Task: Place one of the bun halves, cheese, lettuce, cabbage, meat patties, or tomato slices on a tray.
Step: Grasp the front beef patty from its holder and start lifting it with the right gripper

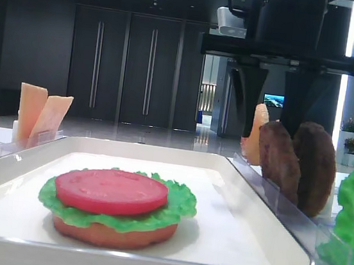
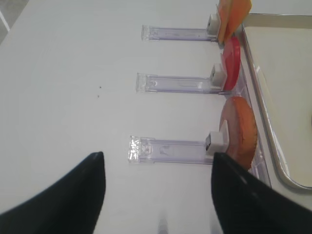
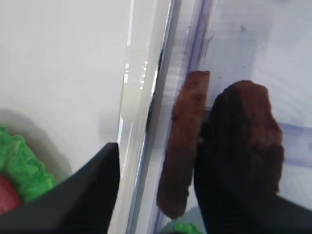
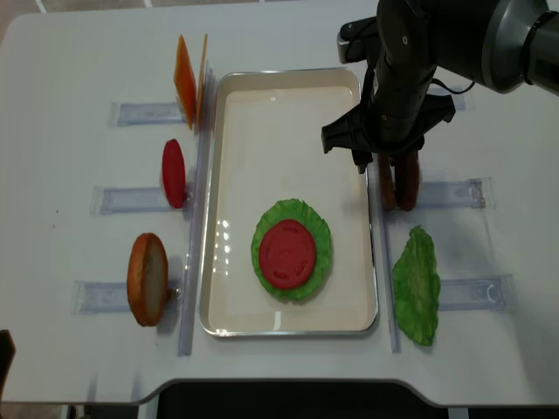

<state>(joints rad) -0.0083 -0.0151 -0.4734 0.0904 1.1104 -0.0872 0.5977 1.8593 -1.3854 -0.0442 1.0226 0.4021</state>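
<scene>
Meat patties (image 3: pixel 204 146) upright in rack beside tray (image 4: pixel 288 83), right gripper (image 3: pixel 156 195) jaws apart, straddling nearer patty

White tray (image 4: pixel 234 175) holds bun half (image 1: pixel 113 231), lettuce (image 4: pixel 320 236) and tomato slice (image 4: pixel 287 253), stacked. Two brown meat patties (image 4: pixel 398 182) stand on edge just right of the tray.

The right arm (image 4: pixel 410 52) is glossy black with rounded, bulky housings and a grey section near its far end. A thin black cable loops beside its wrist. Its tool (image 1: pixel 278 96) carries two matte black tapering fingers (image 1: pixel 250 90) under a flat black crossbar.
</scene>
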